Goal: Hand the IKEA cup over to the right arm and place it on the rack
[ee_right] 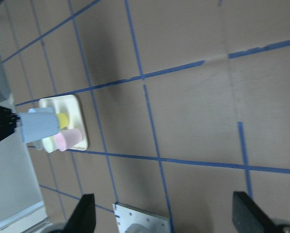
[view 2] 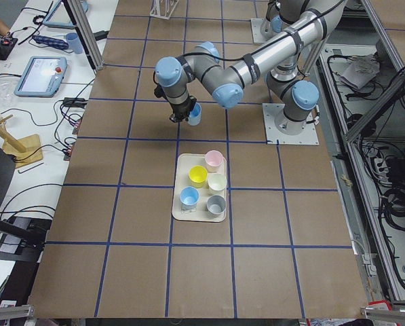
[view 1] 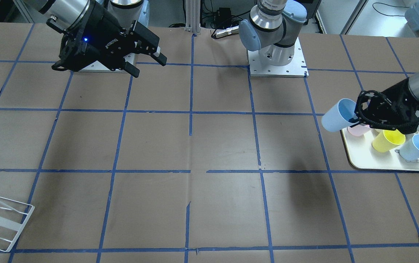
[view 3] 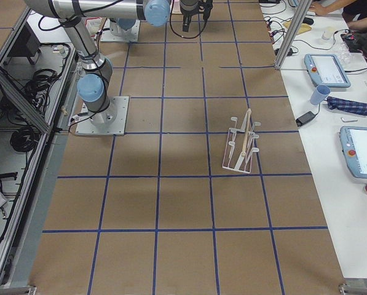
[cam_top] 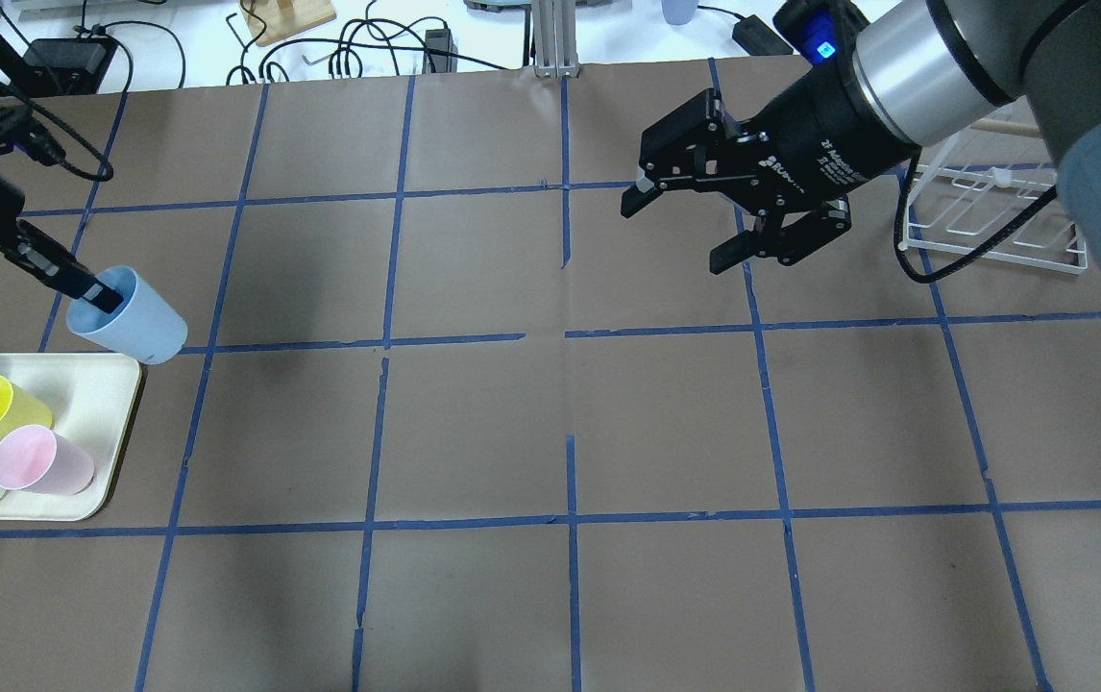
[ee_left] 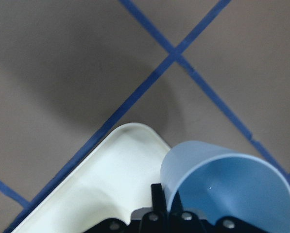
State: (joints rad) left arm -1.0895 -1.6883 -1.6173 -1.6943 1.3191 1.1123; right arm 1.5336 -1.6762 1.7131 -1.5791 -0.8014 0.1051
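The jaws of the left arm (view 2: 256,62) were closed on the rim of the IKEA cup (cam_top: 133,317), one finger inside the mouth and one outside on the wall. The cup hung tilted above the table (cam_top: 560,432), its mouth turned back toward the wrist and its base pointing out over the brown paper. The left wrist view showed its brighter blue inside. It was just beyond a corner of the cream tray (cam_top: 99,384), which lay flat near the table's end on the robot's left. The tray carried five cups standing mouth up: a yellow cup (view 2: 198,176), a pink cup (view 2: 214,159), a cream cup (view 2: 217,181), a blue cup (view 2: 189,197) and a grey cup (view 2: 216,204). The jaws of the right arm (cam_top: 906,77) were spread wide with nothing between them, held above the table. The white wire rack (view 3: 241,147) stood on the table near them, well apart from the tray, its pegs bare.
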